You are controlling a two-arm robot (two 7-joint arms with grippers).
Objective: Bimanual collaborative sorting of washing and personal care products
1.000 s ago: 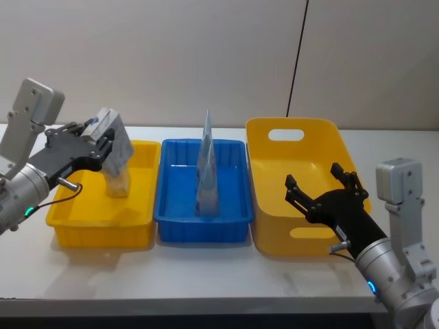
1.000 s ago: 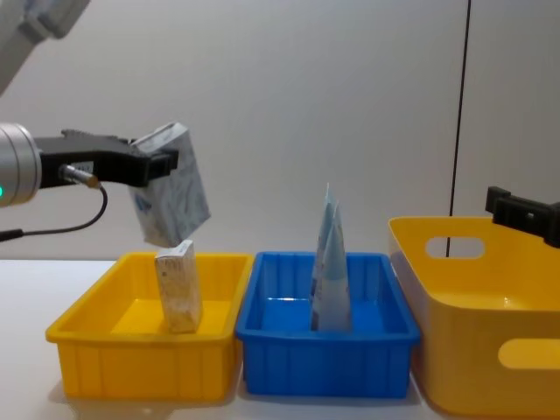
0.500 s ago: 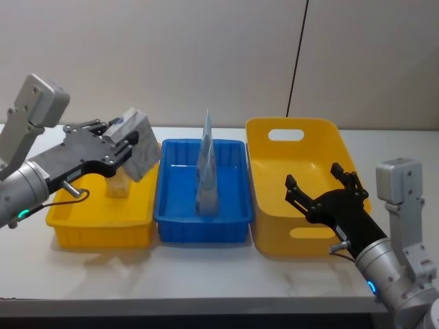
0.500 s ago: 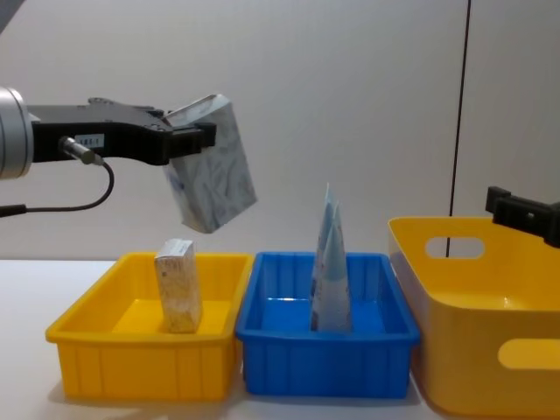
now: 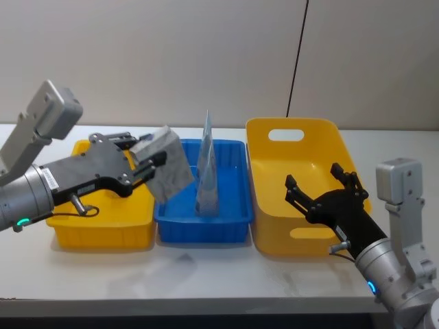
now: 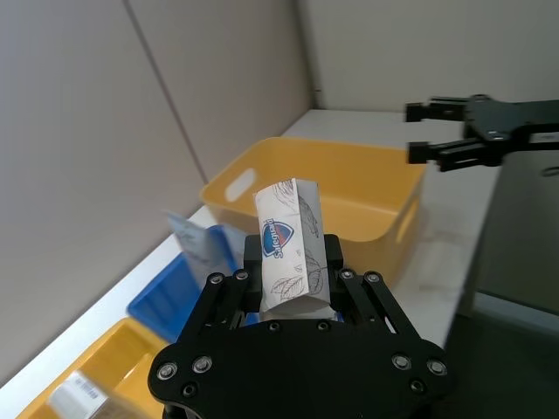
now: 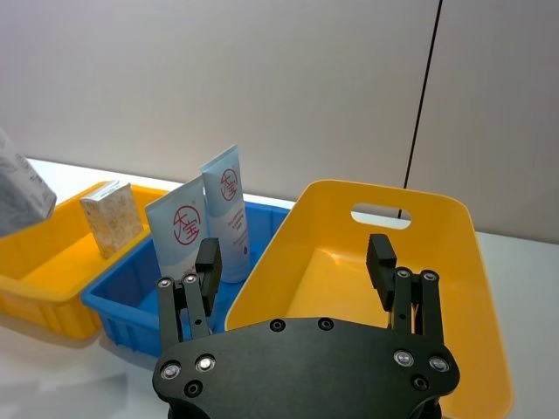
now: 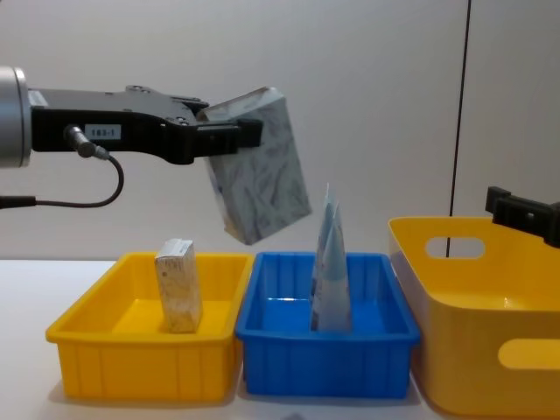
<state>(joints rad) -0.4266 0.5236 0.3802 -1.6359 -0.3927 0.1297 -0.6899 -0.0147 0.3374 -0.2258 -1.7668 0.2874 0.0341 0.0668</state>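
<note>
My left gripper (image 5: 149,164) is shut on a grey-beige marbled pack (image 5: 170,172), held tilted in the air over the left side of the blue bin (image 5: 206,226). In the chest view the pack (image 8: 260,166) hangs well above the bin rim. Two pale blue pouches (image 5: 207,168) stand upright in the blue bin. A beige block pack (image 8: 178,284) stands in the small yellow bin (image 8: 105,350). My right gripper (image 5: 322,185) is open and holds nothing, hovering over the near part of the large yellow basket (image 5: 302,137).
The three containers stand in a row on the white table (image 5: 206,274), with a wall close behind them. A dark seam (image 5: 296,62) runs down the wall behind the basket. Bare table lies in front of the bins.
My left gripper has carried the marbled pack to the right, from above the small yellow bin to above the blue bin's left side. The right arm has not moved.
</note>
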